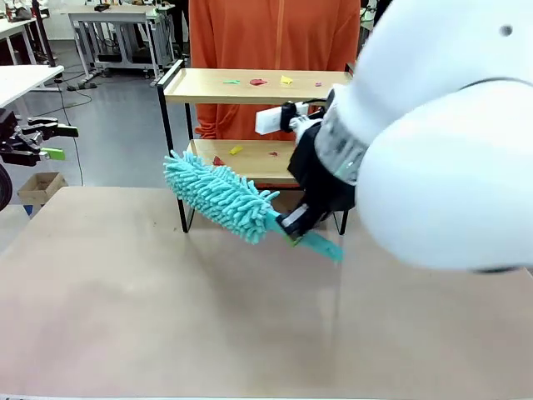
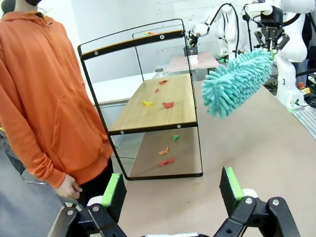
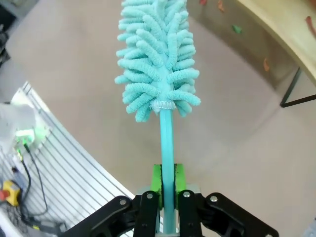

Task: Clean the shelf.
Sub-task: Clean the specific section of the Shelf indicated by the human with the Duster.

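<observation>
Right wrist view: right gripper (image 3: 167, 175) clamped on handle of duster (image 3: 158, 64). Left wrist view: left gripper (image 2: 173, 190) released, empty; paper scraps (image 2: 168, 104) on both boards of shelf (image 2: 163, 121).

Ahead of the shelf (image 1: 200, 85), the right arm (image 1: 441, 142): glossy white rounded shells, a ribbed grey collar, a black wrist. The right gripper (image 3: 167, 174) and left gripper (image 2: 172, 180): black linkages, silver screws, green pads. Behind the shelf, the person (image 2: 39, 89): orange hooded top, long sleeves, front pocket.
</observation>
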Action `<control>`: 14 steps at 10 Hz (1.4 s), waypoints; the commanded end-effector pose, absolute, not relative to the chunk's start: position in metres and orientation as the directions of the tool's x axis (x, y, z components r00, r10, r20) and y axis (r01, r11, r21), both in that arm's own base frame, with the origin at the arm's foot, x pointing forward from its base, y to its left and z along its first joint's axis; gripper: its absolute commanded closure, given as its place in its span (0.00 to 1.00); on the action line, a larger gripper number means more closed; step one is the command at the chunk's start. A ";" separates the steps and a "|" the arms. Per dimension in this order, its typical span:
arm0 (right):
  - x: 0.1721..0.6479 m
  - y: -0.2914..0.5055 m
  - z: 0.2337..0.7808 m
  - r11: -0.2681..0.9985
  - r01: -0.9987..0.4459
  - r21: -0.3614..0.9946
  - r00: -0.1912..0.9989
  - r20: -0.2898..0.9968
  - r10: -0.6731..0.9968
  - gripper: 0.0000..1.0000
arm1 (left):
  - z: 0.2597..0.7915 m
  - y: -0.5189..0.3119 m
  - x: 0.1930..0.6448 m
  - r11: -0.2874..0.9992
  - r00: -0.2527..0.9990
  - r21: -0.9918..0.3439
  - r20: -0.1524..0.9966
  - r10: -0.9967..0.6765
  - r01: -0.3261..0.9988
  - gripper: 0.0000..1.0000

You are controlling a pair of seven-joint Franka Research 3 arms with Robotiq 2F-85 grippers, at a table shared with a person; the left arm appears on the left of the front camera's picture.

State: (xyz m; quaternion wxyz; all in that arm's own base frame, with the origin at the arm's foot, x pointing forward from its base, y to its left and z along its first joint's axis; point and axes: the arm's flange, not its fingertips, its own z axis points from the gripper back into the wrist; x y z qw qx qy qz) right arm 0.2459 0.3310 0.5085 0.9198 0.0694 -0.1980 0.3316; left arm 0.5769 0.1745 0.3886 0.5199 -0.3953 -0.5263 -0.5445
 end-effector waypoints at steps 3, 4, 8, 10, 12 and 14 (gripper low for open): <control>0.243 0.374 0.508 0.878 -0.477 -0.038 0.750 0.504 0.429 0.87 | 0.392 0.175 0.574 0.095 -0.151 0.166 0.978 -0.147 0.982 0.00; 0.245 0.381 0.507 0.892 -0.451 -0.029 0.752 0.526 0.398 0.87 | 0.392 0.175 0.574 0.095 -0.151 0.166 0.978 -0.147 0.982 0.00; 0.270 0.419 0.501 0.927 -0.374 -0.027 0.767 0.553 0.326 0.87 | 0.392 0.175 0.574 0.095 -0.151 0.166 0.978 -0.147 0.982 0.00; 0.289 0.446 0.500 0.940 -0.339 -0.032 0.773 0.561 0.297 0.87 | 0.392 0.175 0.574 0.095 -0.151 0.166 0.978 -0.147 0.982 0.00; 0.300 0.466 0.503 0.964 -0.267 0.002 0.793 0.569 0.218 0.87 | 0.392 0.175 0.574 0.095 -0.151 0.166 0.978 -0.147 0.982 0.00; 0.313 0.484 0.508 0.980 -0.199 0.007 0.819 0.550 0.162 0.87 | 0.392 0.175 0.574 0.095 -0.151 0.166 0.978 -0.147 0.982 0.00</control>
